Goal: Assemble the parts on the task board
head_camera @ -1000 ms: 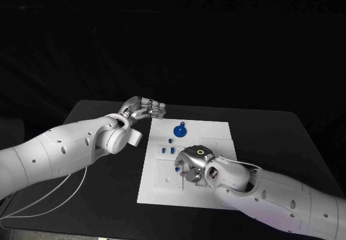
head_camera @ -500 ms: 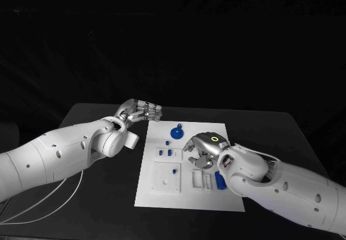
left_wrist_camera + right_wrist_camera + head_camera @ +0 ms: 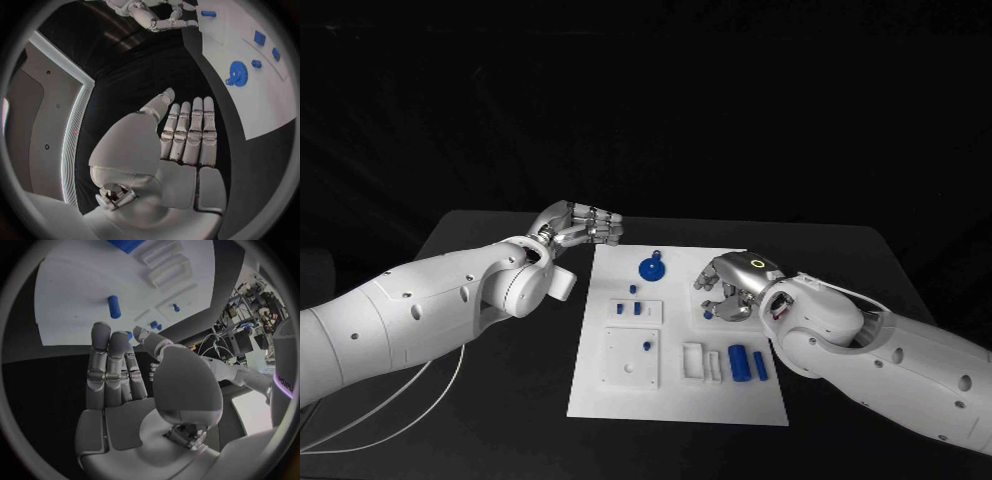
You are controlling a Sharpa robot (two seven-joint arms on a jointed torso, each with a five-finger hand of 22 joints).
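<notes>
The task board (image 3: 678, 400) lies mid-counter (image 3: 488, 400). Near its far edge sits a blue gear (image 3: 652, 267), seemingly light, rigid and slippery; pinch its rim. Right hand (image 3: 730, 290) hovers beside it, fingers curled, seemingly empty; left hand (image 3: 583, 222) off-board, holding nothing.

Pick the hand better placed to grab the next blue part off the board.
Right, likely. The right robot hand hovers over the task board among blue parts; the left robot hand sits off the board's far-left corner.
</notes>
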